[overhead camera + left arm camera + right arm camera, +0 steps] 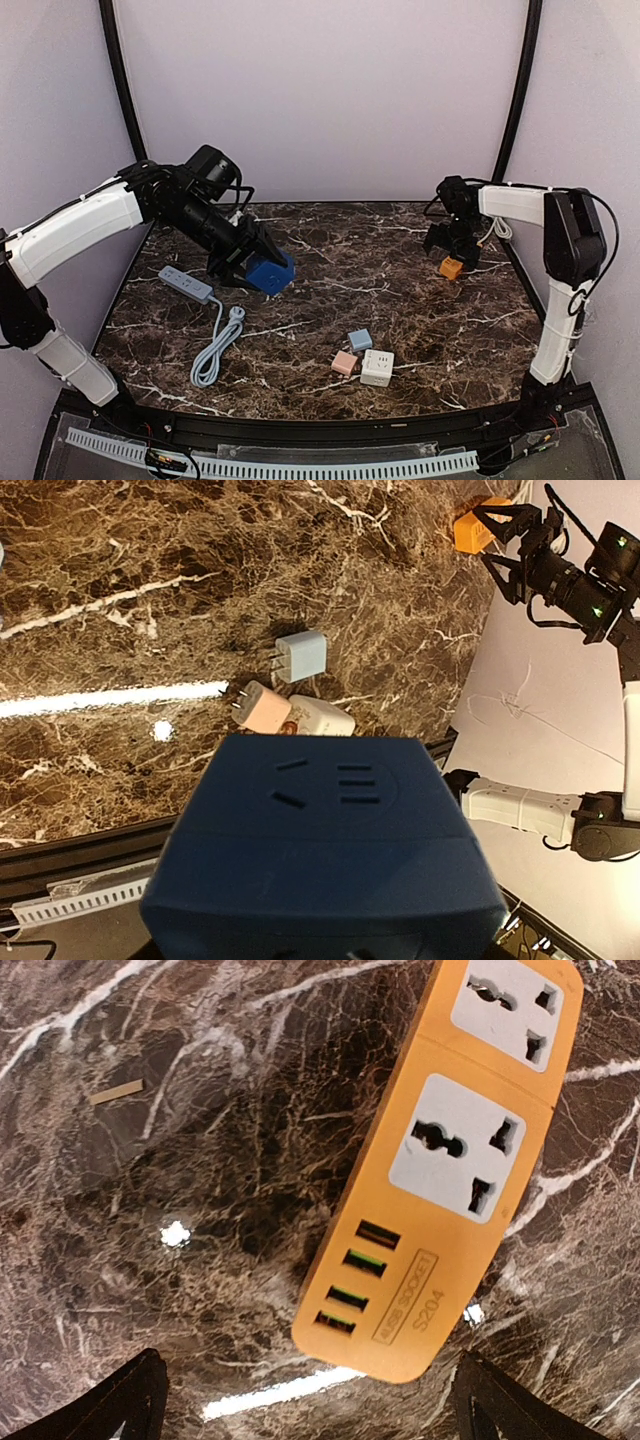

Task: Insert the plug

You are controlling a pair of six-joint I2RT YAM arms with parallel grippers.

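Observation:
My left gripper (258,258) is shut on a dark blue cube socket (271,274), held above the table's left middle. In the left wrist view the cube (325,860) fills the lower frame, its slotted face up, and hides my fingers. A light blue plug (360,340) (303,656) and a pink plug (344,363) (262,707) lie near the front, prongs showing. My right gripper (447,250) (315,1410) hangs open over an orange power strip (451,267) (450,1160), with one fingertip on either side of its USB end and apart from it.
A white cube socket (377,367) (322,717) lies beside the pink plug. A grey power strip (186,284) with a coiled cable (213,352) lies at the left. A small tan sliver (116,1091) lies on the marble table (330,300).

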